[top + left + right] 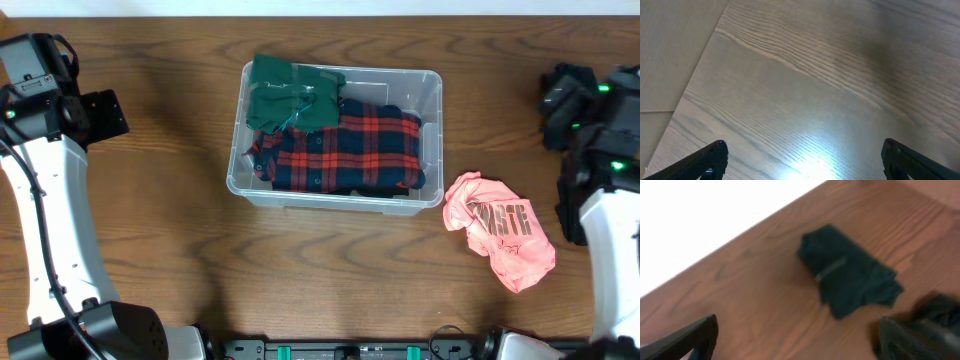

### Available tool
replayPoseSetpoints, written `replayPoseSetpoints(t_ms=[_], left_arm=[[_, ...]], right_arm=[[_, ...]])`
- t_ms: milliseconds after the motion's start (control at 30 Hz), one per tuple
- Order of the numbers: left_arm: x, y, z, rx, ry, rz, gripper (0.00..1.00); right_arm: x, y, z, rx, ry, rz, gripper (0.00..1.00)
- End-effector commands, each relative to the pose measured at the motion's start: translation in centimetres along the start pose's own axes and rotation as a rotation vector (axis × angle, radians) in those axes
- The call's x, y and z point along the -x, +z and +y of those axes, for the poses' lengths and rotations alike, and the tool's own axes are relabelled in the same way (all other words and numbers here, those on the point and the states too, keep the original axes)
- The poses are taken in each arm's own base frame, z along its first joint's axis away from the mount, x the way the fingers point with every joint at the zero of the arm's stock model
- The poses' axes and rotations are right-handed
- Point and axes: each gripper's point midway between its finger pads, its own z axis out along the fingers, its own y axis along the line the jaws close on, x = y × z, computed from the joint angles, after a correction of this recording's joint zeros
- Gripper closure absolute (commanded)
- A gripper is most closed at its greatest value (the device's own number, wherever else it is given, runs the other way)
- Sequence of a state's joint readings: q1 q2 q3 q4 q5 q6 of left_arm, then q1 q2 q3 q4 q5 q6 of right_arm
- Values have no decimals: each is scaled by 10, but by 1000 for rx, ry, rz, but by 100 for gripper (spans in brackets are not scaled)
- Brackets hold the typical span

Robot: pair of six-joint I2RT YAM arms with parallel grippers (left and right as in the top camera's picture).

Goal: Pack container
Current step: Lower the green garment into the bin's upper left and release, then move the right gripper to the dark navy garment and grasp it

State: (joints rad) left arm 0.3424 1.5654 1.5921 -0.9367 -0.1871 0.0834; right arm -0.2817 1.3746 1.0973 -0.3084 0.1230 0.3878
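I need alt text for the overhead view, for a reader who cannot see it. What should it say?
A clear plastic container on a wooden table holds a folded green garment and a red-and-navy plaid shirt. A crumpled pink shirt lies on the table to its right. The left arm and right arm stand at the edges, away from the container.

Your right wrist view is blurred, so the dark cloth (850, 277) on the table (755, 295) shows no detail; the left fingers (710, 160) and right fingers (690, 344) are cut by the lower edge
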Motion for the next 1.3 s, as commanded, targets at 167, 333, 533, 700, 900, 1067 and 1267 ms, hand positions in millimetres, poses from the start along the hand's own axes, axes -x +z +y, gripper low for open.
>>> replayPoseSetpoints(t_ms=[167, 333, 533, 700, 900, 1067, 1267], left_arm=[[-2, 2, 1, 9, 11, 10, 2], [-2, 2, 1, 9, 11, 10, 2], [-2, 2, 1, 9, 11, 10, 2], [-2, 2, 1, 9, 11, 10, 2], [-2, 2, 1, 9, 11, 10, 2], [-2, 2, 1, 9, 11, 10, 2], [-2, 2, 1, 9, 11, 10, 2]], right_arm=[[0, 59, -51, 40, -52, 38, 1], [-12, 92, -90, 27, -35, 72, 1], [-27, 120, -130, 37, 27, 99, 1], [-49, 141, -147, 43, 30, 134, 1], [-67, 161, -156, 43, 4, 149, 1], [-76, 173, -160, 43, 3, 145, 1], [-90, 189, -166, 43, 11, 144, 1]])
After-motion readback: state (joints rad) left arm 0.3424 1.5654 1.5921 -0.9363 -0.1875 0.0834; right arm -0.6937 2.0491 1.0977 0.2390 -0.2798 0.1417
